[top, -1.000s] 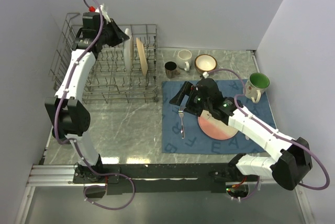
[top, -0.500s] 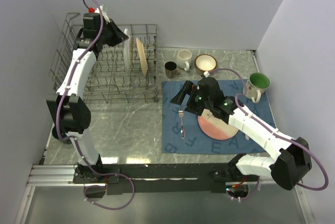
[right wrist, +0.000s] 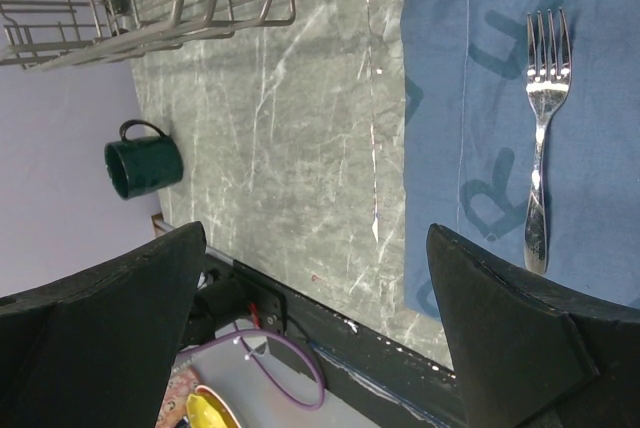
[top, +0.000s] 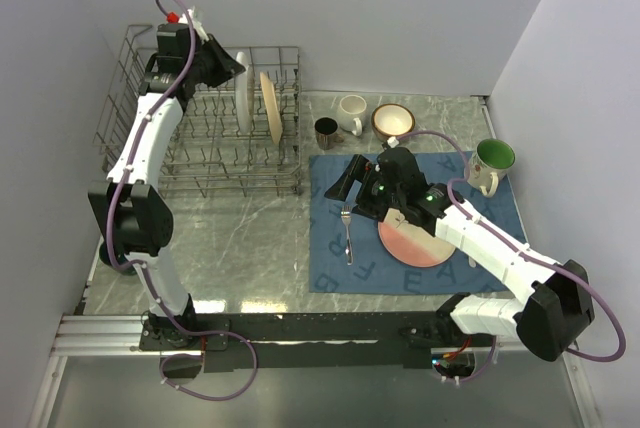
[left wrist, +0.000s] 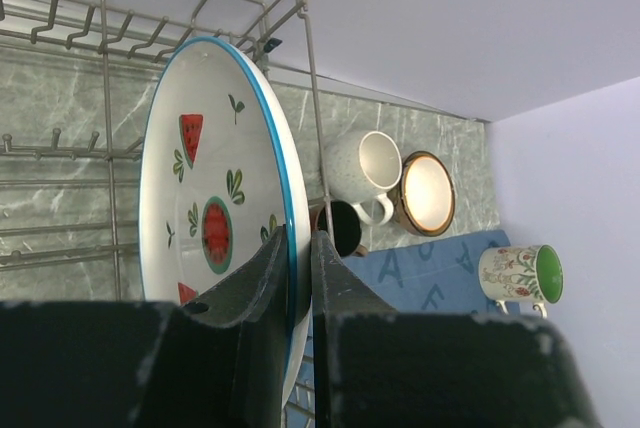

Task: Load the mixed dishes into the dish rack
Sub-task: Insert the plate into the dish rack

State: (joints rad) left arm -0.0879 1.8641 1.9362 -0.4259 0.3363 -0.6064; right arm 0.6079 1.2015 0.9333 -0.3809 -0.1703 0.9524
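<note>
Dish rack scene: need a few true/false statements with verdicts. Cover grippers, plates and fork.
1. The left gripper pinches the rim of the watermelon plate in the dish rack. True.
2. The right gripper is holding the fork. False: its fingers are wide apart and empty, and the fork lies on the blue placemat.
3. Two plates stand on edge in the dish rack. True: the watermelon plate and the tan plate beside it.
4. The pink plate is already in the dish rack. False: it lies flat on the blue placemat, partly under the right arm.
</note>
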